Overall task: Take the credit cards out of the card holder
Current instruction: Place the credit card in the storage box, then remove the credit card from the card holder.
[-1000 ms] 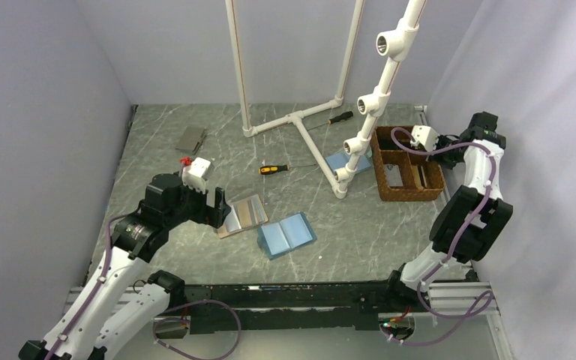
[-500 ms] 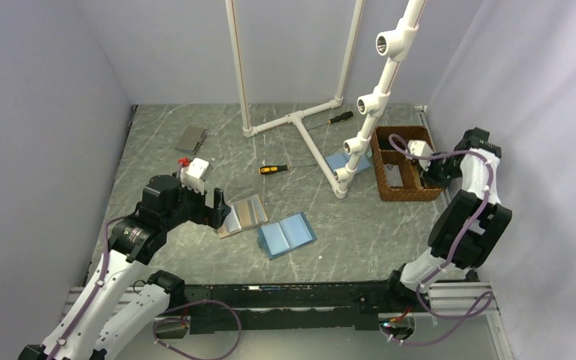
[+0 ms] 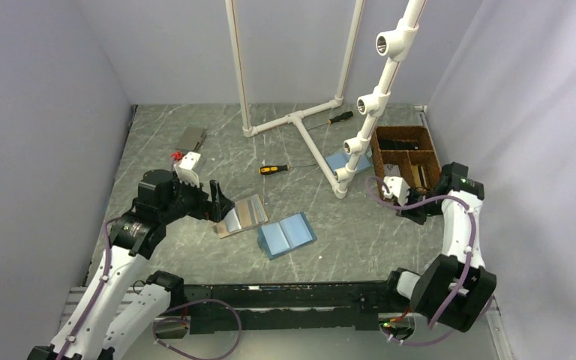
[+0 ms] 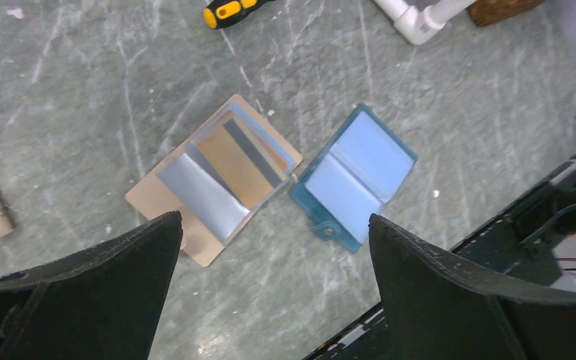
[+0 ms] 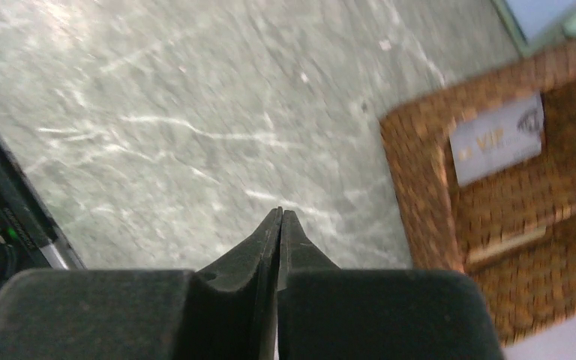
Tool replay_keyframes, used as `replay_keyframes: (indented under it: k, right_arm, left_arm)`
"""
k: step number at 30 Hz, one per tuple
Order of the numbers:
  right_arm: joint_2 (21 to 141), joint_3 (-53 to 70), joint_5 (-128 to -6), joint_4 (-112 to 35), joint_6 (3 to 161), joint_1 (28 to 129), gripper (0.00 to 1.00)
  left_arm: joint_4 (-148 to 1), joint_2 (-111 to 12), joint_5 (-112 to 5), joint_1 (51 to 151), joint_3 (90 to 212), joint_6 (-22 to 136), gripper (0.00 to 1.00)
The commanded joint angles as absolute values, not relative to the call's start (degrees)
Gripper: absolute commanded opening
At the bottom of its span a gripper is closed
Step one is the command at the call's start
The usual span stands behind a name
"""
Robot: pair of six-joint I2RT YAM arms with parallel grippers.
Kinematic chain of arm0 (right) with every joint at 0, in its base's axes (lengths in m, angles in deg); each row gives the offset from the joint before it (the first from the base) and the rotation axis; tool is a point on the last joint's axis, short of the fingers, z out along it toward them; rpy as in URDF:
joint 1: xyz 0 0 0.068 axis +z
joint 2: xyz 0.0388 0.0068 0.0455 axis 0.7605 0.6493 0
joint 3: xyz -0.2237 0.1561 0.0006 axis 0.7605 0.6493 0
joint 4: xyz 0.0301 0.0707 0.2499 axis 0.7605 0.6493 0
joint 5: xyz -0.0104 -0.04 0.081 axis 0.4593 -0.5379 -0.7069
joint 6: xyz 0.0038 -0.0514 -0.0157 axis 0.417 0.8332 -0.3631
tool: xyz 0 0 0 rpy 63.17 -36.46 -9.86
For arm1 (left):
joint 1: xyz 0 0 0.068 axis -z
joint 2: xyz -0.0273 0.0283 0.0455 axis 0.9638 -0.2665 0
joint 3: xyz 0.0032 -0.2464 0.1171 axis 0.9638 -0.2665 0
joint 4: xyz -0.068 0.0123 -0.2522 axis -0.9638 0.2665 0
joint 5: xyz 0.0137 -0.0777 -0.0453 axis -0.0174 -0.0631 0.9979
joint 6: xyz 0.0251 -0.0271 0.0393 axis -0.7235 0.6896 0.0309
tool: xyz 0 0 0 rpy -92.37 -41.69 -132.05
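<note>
The card holder [image 3: 241,214] lies open on the table, tan outside with blue-grey panels. In the left wrist view [image 4: 214,176] it holds a gold card with a dark stripe [image 4: 236,161] and a silver card [image 4: 199,191]. My left gripper [image 3: 214,201] is open and empty, hovering above the holder's left side; the wrist view shows its jaws wide apart [image 4: 274,221]. My right gripper [image 3: 411,210] is shut and empty [image 5: 280,212], low over the table at the near left corner of the wicker basket [image 3: 381,161]. A white VIP card [image 5: 499,139] lies in the basket.
A dark teal bifold with light-blue inner panels lies open just right of the card holder. A small grey wallet [image 3: 191,138] lies at the back left. Two screwdrivers [image 3: 274,169] [image 3: 340,117], a white pipe frame [image 3: 300,124] and a blue card [image 3: 341,160] are mid-table.
My right arm swung from above the basket down and toward the near side, to the table by the basket's near left corner. My left gripper tilted slightly.
</note>
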State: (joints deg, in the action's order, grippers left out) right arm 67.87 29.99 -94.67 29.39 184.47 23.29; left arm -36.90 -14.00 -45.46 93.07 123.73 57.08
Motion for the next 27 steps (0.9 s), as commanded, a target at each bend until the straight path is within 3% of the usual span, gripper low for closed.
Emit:
replay_keyframes:
  k: [1, 7, 20, 27]
  right_arm:
    - [63.76, 31.75, -99.98, 33.39, 186.26, 30.19, 0.05]
    - [59.63, 33.29, -102.4, 30.72, 177.82, 43.48, 0.08]
    - [59.5, 34.7, -111.18, 25.55, 172.37, 59.58, 0.1]
    - [62.37, 30.87, -105.89, 19.8, 162.43, 73.96, 0.11]
  left_arm:
    - [-42.51, -16.0, -37.0, 91.26, 123.01, 64.04, 0.99]
    - [-46.87, -17.22, -34.05, 91.23, 120.26, 71.26, 0.99]
    - [-60.44, -14.94, -32.65, 91.24, 108.65, 85.11, 0.99]
    - [-63.23, -16.66, -32.29, 91.19, 106.38, 88.42, 0.99]
